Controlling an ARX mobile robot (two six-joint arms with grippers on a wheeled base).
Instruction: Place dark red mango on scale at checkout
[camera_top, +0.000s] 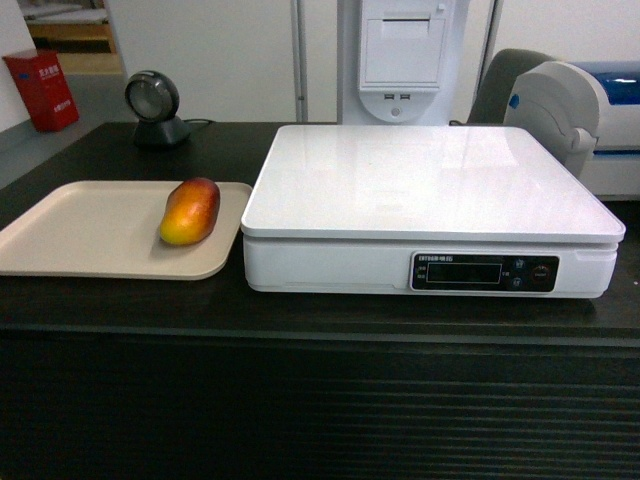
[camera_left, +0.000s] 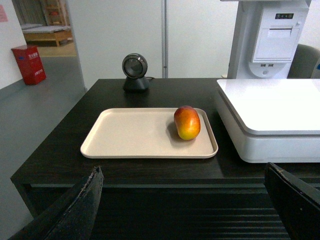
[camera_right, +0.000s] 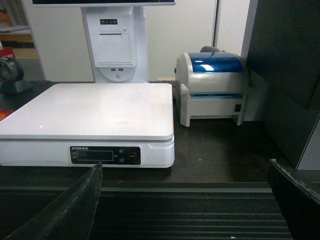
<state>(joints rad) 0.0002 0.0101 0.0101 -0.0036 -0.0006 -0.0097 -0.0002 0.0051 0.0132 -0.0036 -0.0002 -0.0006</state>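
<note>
Here, both grippers, left and right, gape empty; the dark red mango, left of the scale, looks smooth, firm, slippery: grasp across its middle.

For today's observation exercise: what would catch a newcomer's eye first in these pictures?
The dark red mango stands out, lying at the right end of the beige tray on the black checkout. Just right of the tray sits the big white scale, its platform bare.
</note>
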